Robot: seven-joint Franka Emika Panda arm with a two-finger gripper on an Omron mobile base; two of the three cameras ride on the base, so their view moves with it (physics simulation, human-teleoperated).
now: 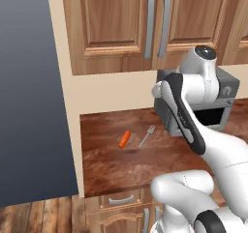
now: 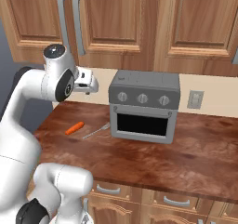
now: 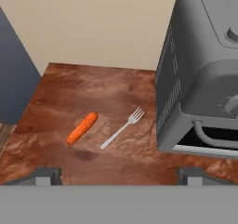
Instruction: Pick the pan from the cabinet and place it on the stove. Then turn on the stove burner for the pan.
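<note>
The cabinet [image 1: 116, 24] [image 2: 116, 18] hangs above the counter, reddish-brown, with both raised-panel doors closed and two grey bar handles [image 1: 150, 26] side by side. The pan is hidden and the stove is out of view. My gripper [image 2: 88, 84] is held over the counter's left part, below the cabinet doors and left of a silver oven. In the hand view the gripper [image 3: 121, 176] looks down at the countertop; its two dark fingertips [image 3: 46, 175] stand far apart with nothing between them, so it is open.
A boxy silver oven [image 1: 218, 111] [image 2: 144, 107] [image 3: 204, 79] stands on the brown counter [image 2: 195, 153]. An orange carrot [image 1: 125, 138] [image 3: 82, 128] and a fork [image 1: 147, 136] [image 3: 122, 128] lie left of it. A dark grey tall panel [image 1: 29, 92] bounds the counter's left end.
</note>
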